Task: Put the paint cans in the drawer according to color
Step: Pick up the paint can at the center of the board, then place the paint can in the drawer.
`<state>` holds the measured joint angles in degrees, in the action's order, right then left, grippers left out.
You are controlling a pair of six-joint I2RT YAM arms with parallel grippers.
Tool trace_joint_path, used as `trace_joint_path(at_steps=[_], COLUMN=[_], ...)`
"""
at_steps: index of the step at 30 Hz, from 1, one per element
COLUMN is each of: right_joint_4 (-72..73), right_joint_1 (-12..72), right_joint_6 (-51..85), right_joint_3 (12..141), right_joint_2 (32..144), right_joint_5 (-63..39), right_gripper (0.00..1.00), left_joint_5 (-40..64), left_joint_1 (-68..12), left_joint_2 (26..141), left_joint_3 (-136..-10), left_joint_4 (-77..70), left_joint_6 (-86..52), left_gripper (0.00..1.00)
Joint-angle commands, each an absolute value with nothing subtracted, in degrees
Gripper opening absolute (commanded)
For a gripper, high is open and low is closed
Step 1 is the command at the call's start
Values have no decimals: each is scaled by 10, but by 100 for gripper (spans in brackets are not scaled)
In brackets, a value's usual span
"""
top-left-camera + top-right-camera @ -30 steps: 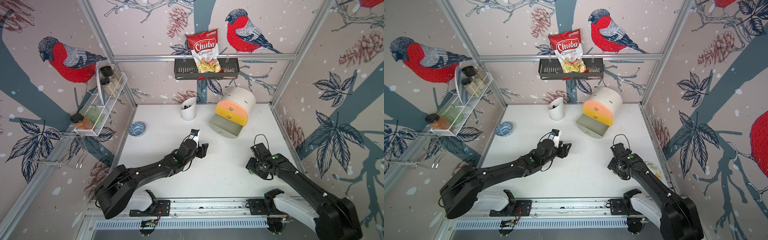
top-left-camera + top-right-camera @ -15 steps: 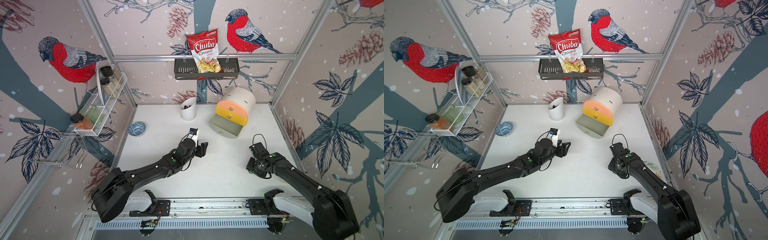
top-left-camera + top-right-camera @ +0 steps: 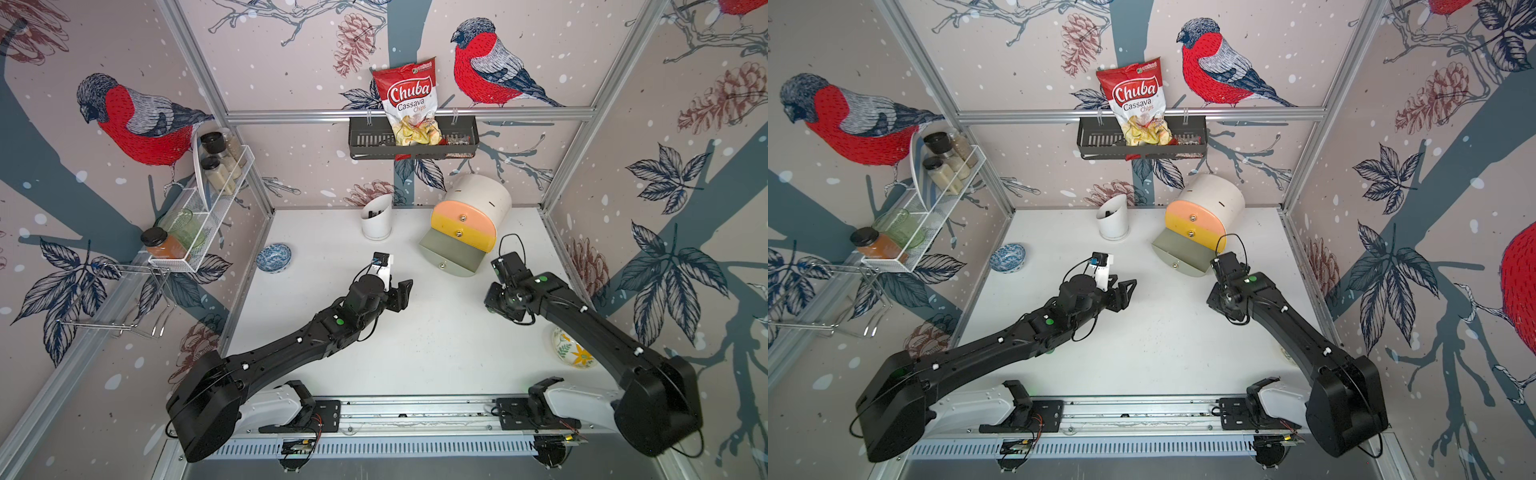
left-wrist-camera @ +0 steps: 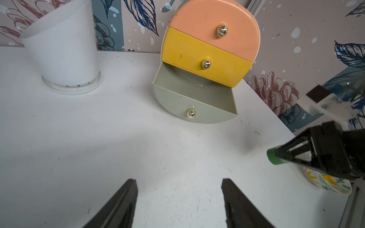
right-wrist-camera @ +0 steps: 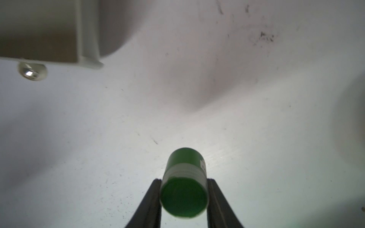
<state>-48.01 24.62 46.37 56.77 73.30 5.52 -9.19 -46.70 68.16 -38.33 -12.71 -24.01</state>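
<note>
Right wrist view shows the right gripper (image 5: 184,180) pinching 1 green paint can (image 5: 184,189) between its 2 black fingers (image 5: 152,197). The jaws are closed on the can's round sides. The can is nearly upright in the grip and pokes out past the fingertips. It is up off the white table (image 5: 256,138), just in front of the drawer chest (image 4: 209,49), near a corner of the pulled-out bottom drawer (image 4: 193,98) but not over it yet.

The left wrist view shows 3 drawer fronts on the chest. The peach front (image 4: 213,21) and the yellow front (image 4: 201,57) are pushed in. The grey-green bottom drawer is open, and the part I can see looks empty. The left gripper (image 4: 178,180) hangs in front of the chest, farther from it than the right gripper. Its jaws are wide apart and hold nothing.

I think the can is very light, hard and smooth. A smooth round thing like this can slip or spin between flat fingers, so a gentle squeeze across the middle of its sides seems best. Green likely goes in the grey-green drawer. The chest looks like light plastic, so a bump could push it.

A flowered bowl (image 4: 327,181) sits on the far side of the right gripper from the chest. I cannot see inside it, and I see no other cans.
</note>
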Motion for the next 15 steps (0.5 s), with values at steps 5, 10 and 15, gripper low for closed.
trace_joint_path(at_steps=[5,10,15], right_joint_4=[-549,-575,-586], right_joint_1=[251,249,249], right_joint_6=[400,370,358], right_joint_3=[775,903,992], right_joint_2=[878,994,1077], right_joint_5=[98,99,95], right_gripper=[35,35,35], left_joint_5=[-96,-96,-97], left_joint_1=[-465,-463,-461], left_joint_2=[675,667,662], left_joint_3=[-384,-376,-371], left_joint_4=[-112,-106,-102], left_joint_6=[-236,-237,-236], left_gripper=[70,70,70])
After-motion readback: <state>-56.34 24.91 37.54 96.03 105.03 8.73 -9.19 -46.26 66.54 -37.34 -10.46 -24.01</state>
